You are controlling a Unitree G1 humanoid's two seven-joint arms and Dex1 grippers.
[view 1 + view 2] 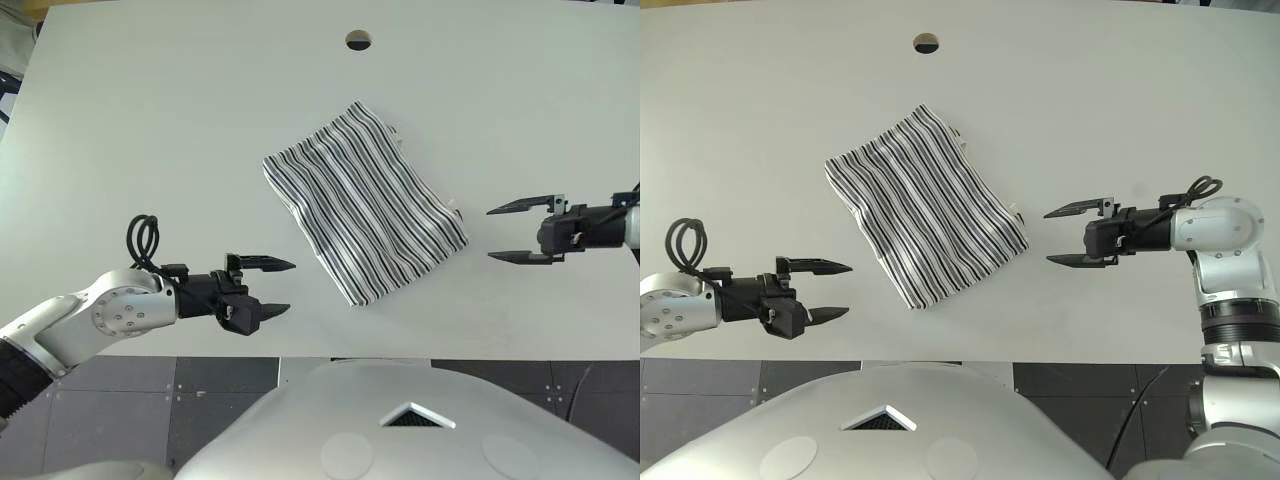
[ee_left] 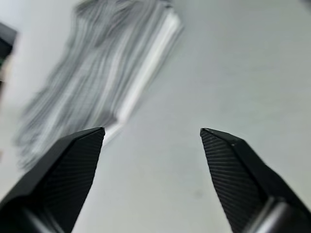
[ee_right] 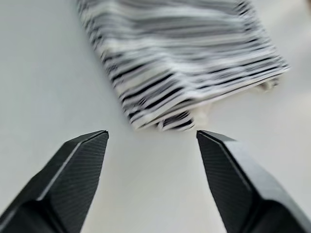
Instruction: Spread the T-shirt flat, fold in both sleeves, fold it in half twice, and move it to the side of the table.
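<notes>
One striped T-shirt (image 1: 365, 205) lies folded in the middle of the worktop (image 1: 150, 130). Its long side slants from far left to near right. It sits between two pincers. The right pincer (image 1: 490, 234) is just beside its right corner, closer than the left pincer (image 1: 291, 287). Both are wide open and hold nothing.

T-shirt (image 1: 365, 205) lies mid-counter (image 1: 150, 120), turned at an angle. Left pincer (image 1: 290, 287) sits near its front-left edge and right pincer (image 1: 490, 234) just off its right corner, neither touching. A hole (image 1: 358, 40) in the counter sits behind the shirt.
</notes>
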